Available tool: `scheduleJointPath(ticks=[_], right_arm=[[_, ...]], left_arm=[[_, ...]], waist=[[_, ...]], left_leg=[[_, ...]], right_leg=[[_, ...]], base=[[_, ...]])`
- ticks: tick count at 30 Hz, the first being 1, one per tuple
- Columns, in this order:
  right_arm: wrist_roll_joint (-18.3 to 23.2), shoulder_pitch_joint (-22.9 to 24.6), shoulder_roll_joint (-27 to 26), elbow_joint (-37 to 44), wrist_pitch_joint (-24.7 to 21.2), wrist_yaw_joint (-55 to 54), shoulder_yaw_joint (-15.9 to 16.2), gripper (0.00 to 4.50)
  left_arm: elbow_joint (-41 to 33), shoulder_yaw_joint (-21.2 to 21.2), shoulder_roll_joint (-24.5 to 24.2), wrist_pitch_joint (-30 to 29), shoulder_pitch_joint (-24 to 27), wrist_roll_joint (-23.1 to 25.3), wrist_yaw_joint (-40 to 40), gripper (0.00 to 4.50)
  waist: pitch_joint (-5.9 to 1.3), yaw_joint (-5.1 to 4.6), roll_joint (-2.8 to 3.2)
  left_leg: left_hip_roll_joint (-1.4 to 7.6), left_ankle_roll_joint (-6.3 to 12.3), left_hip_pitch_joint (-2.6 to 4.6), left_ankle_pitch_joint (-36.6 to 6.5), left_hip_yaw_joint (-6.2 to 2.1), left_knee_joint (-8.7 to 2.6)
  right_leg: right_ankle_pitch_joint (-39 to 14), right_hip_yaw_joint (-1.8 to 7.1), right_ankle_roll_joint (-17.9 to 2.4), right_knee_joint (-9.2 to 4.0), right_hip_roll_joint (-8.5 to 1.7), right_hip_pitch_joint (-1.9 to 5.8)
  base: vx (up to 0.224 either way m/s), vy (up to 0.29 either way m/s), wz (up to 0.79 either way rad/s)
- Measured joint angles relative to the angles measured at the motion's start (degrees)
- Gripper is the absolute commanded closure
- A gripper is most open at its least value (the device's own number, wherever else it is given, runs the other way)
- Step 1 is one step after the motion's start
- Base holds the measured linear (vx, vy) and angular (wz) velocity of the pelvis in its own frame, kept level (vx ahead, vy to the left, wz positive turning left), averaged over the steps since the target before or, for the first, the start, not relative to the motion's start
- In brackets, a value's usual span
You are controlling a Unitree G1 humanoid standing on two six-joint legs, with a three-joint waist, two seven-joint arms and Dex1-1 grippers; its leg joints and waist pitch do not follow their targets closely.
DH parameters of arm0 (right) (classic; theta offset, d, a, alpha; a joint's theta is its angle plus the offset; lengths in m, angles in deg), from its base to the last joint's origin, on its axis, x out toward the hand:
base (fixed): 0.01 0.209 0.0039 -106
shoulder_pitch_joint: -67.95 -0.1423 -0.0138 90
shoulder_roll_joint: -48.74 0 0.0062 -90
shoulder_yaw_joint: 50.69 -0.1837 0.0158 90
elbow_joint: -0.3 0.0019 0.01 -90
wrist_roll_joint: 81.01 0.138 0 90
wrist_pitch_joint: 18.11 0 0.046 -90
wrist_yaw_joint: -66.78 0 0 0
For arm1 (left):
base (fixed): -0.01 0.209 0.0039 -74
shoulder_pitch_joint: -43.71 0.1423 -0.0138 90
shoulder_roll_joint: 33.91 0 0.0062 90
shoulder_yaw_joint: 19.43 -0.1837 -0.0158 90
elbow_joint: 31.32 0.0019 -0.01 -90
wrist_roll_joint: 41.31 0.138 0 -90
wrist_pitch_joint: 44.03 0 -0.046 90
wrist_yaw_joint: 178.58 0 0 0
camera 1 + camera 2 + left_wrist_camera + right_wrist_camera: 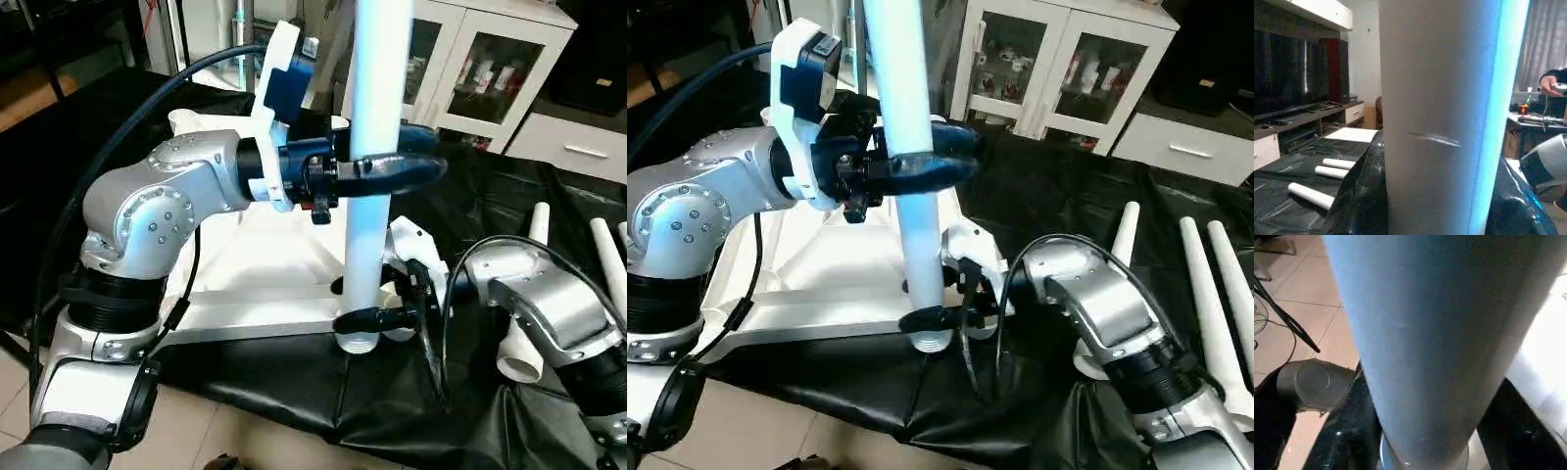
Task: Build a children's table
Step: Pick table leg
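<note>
The children's table top [255, 284] lies upside down on a black sheet. One white tube leg [377, 59] is held upright at its near right corner, with its threaded end in the air, clear of the corner socket [359, 343]. My left gripper [431, 164] is shut on the leg at mid height, its black fingers wrapped around the tube. Lower down, my right gripper [358, 323] grips the same leg just above its base. The leg [1440, 122] looms close in the left wrist view, and in the right wrist view the leg [1440, 333] runs down to its threaded end.
Three spare legs [1205, 284] lie on the black sheet [294, 382] to the right. A white cabinet with glass doors [1068, 69] stands behind. Tiled floor [235, 441] begins at the sheet's near edge. A person's hand [1552, 85] shows far off at a desk.
</note>
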Motion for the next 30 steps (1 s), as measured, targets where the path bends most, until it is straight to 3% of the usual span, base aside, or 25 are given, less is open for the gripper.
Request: scheduleJointPath(ticks=[13,14,17,18,23,30], right_arm=[[0.60,0.00,0.41,0.05,-0.39,1.74,-0.01,1.63],[0.95,0.00,0.40,0.06,-0.46,2.10,-0.01,1.89],[1.81,0.00,0.40,0.30,-0.60,3.04,-0.01,2.01],[1.90,0.00,0.40,0.32,-0.71,3.19,-0.01,2.30],[2.22,0.00,0.63,0.63,-1.21,3.79,-0.02,2.60],[2.23,0.00,1.40,0.90,-1.20,4.06,-0.02,2.64]], left_arm=[[-0.27,-0.89,0.00,0.02,0.00,0.06,-1.23,2.86],[-0.27,-0.89,0.04,0.02,0.00,0.08,-1.24,2.86],[-0.26,-0.89,0.08,0.03,0.00,0.12,-1.24,2.86],[-0.26,-0.89,0.16,0.03,0.00,0.11,-1.28,2.86],[-0.19,-0.80,0.30,0.02,0.00,0.03,-1.19,2.86],[-0.11,-0.81,0.27,0.02,0.00,0.05,-1.21,2.86]], waist=[[0.00,-0.02,0.00],[0.00,-0.01,0.00],[0.00,-0.01,0.00],[0.00,0.00,0.00],[0.00,0.00,0.00],[0.00,0.04,0.00]], left_leg=[[0.00,0.00,0.00,0.00,0.00,0.00],[0.00,0.00,0.00,0.00,0.00,0.00],[0.00,0.00,0.01,0.00,0.00,0.00],[0.00,0.00,0.00,0.01,0.00,0.00],[0.00,0.00,0.01,0.01,0.00,0.00],[0.00,0.00,0.01,0.01,0.00,0.00]], right_leg=[[0.00,0.00,0.00,0.00,0.00,0.00],[0.00,0.00,0.00,0.00,0.00,0.00],[0.00,0.00,-0.01,0.00,0.00,0.00],[0.00,0.00,-0.01,0.01,0.00,0.00],[0.01,0.00,-0.01,0.01,0.00,0.00],[0.01,0.00,-0.01,0.01,0.00,0.00]], base=[[0.000,0.000,0.00],[0.000,0.000,0.00],[0.000,0.000,0.00],[0.000,0.000,0.00],[0.000,0.000,0.00],[0.000,0.000,0.00]])
